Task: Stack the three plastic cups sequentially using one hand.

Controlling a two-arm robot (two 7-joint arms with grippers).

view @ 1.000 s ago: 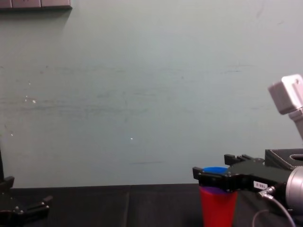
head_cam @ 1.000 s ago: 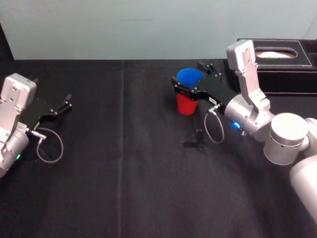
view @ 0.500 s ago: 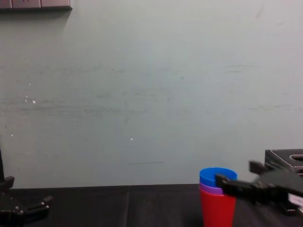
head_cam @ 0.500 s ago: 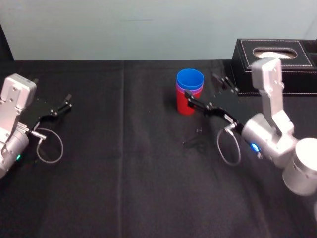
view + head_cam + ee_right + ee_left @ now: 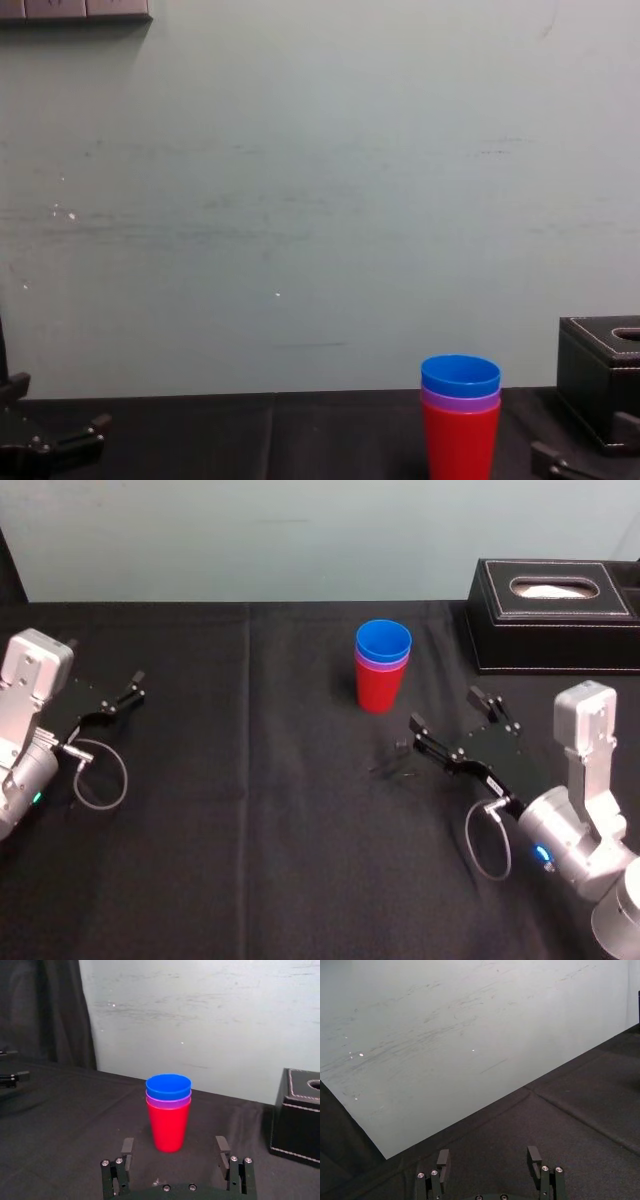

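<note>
The three plastic cups stood nested in one upright stack on the black surface (image 5: 250, 840). The red cup (image 5: 379, 692) was at the bottom, only a band of the purple cup (image 5: 383, 665) showed above its rim, and the blue cup (image 5: 384, 640) sat on top with its mouth open upward. From the chest camera the same order showed from the side: red (image 5: 460, 442), purple (image 5: 460, 400), blue (image 5: 460, 375).

The right jaws hung low over the surface, spread wide and holding nothing, with bare cloth between the two fingers (image 5: 127, 1147). The stack stood ahead of them, apart from both fingertips, and about in line with the gap between them. The red cup (image 5: 168, 1127), the purple band (image 5: 168, 1102) and the blue cup (image 5: 168, 1086) all showed whole beyond the fingertips, and nothing touched them. The dark stitched tissue box (image 5: 552, 615) lay farther ahead of the right jaws and off to their right, apart from the stack. A cable loop (image 5: 490, 848) hung under the silver wrist behind them.

The left jaws rested at the far left of the surface, well apart from the cups. Their fingers (image 5: 443, 1158) were also spread with nothing between them, and only cloth and the pale wall (image 5: 445, 1025) lay ahead.
</note>
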